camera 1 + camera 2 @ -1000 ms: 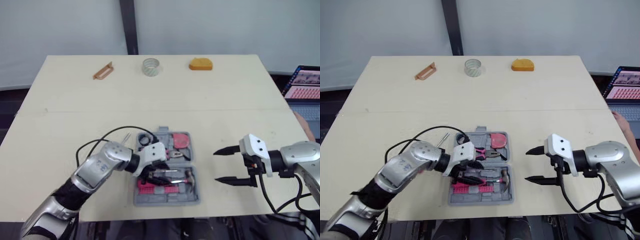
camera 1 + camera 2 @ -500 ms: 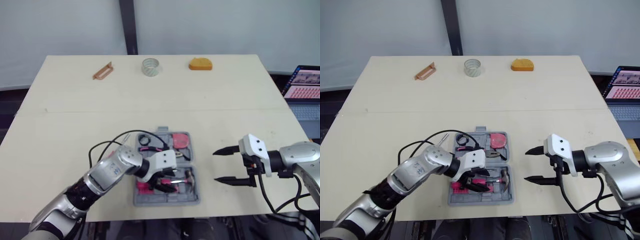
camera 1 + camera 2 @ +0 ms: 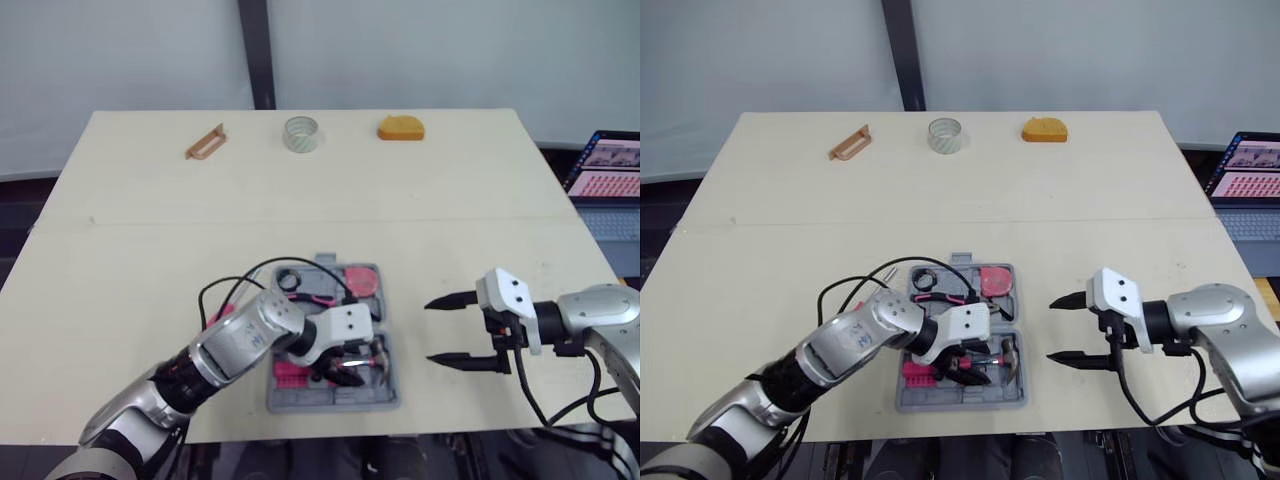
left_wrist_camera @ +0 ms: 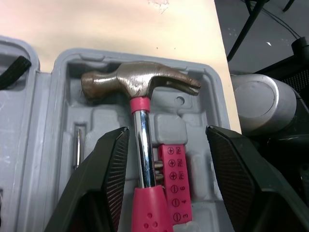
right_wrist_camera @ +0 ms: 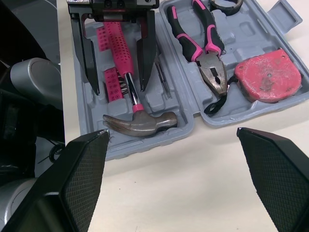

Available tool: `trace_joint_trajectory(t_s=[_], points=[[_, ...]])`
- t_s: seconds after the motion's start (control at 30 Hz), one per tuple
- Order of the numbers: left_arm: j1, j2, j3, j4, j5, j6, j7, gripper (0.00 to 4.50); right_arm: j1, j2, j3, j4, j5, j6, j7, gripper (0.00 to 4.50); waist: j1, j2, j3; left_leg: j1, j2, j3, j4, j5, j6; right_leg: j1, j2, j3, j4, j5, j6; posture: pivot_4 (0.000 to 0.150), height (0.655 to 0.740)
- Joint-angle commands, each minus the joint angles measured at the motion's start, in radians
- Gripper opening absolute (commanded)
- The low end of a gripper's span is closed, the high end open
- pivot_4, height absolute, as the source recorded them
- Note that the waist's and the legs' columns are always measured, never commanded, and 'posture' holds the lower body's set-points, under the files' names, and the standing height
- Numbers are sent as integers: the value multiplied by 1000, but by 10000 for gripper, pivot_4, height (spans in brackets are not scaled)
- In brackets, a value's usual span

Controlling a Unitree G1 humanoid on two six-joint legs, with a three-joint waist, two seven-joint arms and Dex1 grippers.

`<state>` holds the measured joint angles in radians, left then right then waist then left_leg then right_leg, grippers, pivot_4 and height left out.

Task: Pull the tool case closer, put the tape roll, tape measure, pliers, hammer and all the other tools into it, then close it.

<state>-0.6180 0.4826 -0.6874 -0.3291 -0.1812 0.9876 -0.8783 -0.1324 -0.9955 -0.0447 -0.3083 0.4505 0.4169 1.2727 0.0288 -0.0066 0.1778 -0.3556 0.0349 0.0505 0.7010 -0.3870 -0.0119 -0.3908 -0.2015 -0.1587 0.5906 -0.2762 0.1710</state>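
We are finding the open grey tool case (image 3: 335,398) lying near the table's (image 3: 150,250) front edge. The left gripper (image 4: 166,129) is hanging over it, fingers apart astride the hammer (image 4: 140,84) handle. The right gripper (image 3: 430,331) is hanging just beside the case, fingers spread. Pliers (image 5: 207,53) and tape measure (image 5: 265,77) are lying inside, and the tape roll (image 3: 300,145) is sitting at the far edge.

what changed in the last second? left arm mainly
The left claw swung across the tool case toward the robot's right and now sits open astride the handle of the hammer, not gripping it. The hammer lay in its slot throughout. Unchanged: the case's position, the right claw open beside the case, the tape roll at the far edge.
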Motion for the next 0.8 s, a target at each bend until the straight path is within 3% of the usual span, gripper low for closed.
trace_joint_trajectory(t_s=[0.03, 0.7, 0.73, 0.8], points=[[-5, -8, -8, -11, 0, 8, 4, 27374, 5, 4, -11, -29, 12, 2, -9, 45000, 1, 0, 0, 0, 0, 0, 0, 0, 0, 0, 0, 0, 0, 0, 0, 1500, 7400], [-1, -50, -24, 45, 6, -17, 21, 27374, 4, 11, -7, -31, 10, 7, -20, 45000, 0, 0, 0, 0, 0, 0, 0, 0, 0, 0, 0, 0, 0, 0, 0, 1500, 7400], [0, -51, -23, 46, 6, -17, 22, 21677, 3, 11, -7, -31, 10, 7, -20, 45000, 0, 0, 0, 0, 0, 0, 0, 0, 0, 0, 0, 0, 0, 0, 0, 1500, 7400], [1, -53, -24, 46, 6, -17, 25, 14575, 5, 10, -8, -31, 11, 7, -19, 45000, 0, 0, 0, 0, 0, 0, 0, 0, 0, 0, 0, 0, 0, 0, 0, 1500, 7400]])
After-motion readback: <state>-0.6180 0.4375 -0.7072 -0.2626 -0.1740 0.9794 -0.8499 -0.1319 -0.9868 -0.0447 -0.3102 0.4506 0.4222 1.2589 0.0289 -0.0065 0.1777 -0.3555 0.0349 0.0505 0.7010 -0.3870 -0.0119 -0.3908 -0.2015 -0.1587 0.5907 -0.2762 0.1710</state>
